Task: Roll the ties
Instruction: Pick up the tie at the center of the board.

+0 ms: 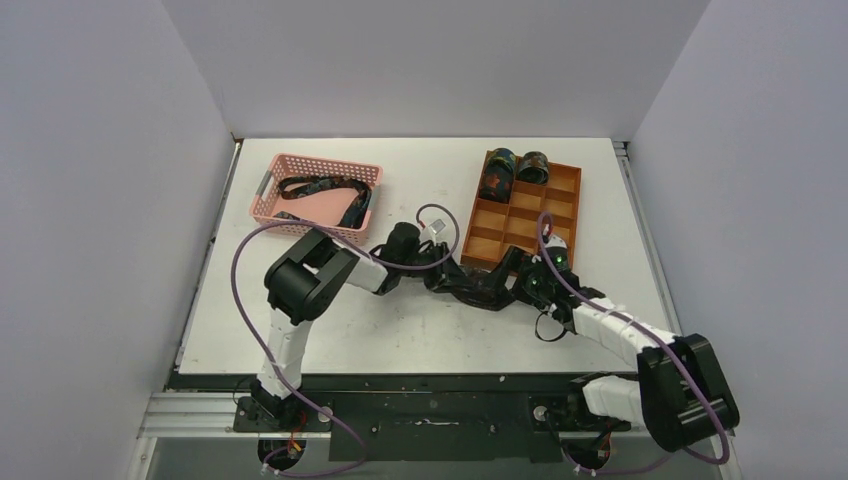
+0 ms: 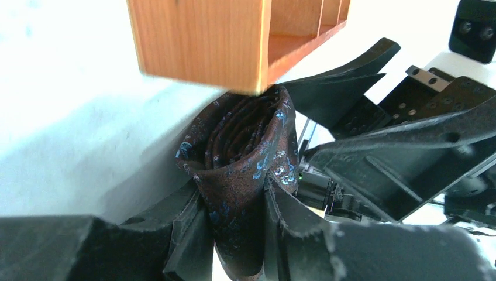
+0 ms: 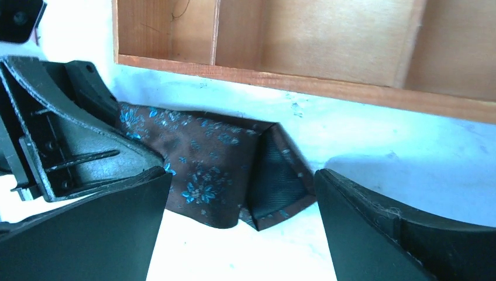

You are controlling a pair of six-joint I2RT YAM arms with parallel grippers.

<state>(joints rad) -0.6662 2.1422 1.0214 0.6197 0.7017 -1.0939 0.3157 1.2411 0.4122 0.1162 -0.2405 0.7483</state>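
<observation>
Dark brown cloth flecked with blue-green, wound into a loose coil: the rolled tie [image 2: 245,146]. Pinched from both sides by the left gripper [image 2: 234,228], black fingers [image 2: 184,237] pressed into the fabric, jaws narrowed onto the roll and holding it. Resting on the white table [image 1: 400,330], just in front of the near wall of the wooden tray [image 2: 199,41], top of the coil right under the tray's near corner; touching it or just apart, cannot tell. Opposite, at the tray's near side and a little further right along that wall, the right gripper [image 3: 241,181]: jaws spread wide, gripping nothing. Seen from its wrist, the rolled tie ahead in the gap between the two wide-set fingers, neither closed on it, loose end folded over and showing a plain dark lining, the tray's near wall just behind. Beyond that wall, orange-brown wood split by thin dividers into a grid of compartments. At the tray's far-left corner, in three neighbouring compartments, finished rolls [image 1: 497,175]: three dark speckled cylinders, two in the left column and one beside them. Well to the left of the tray, level with its far half, a pink mesh basket [image 1: 330,160], unrolled ties [image 1: 325,187] draped inside
</observation>
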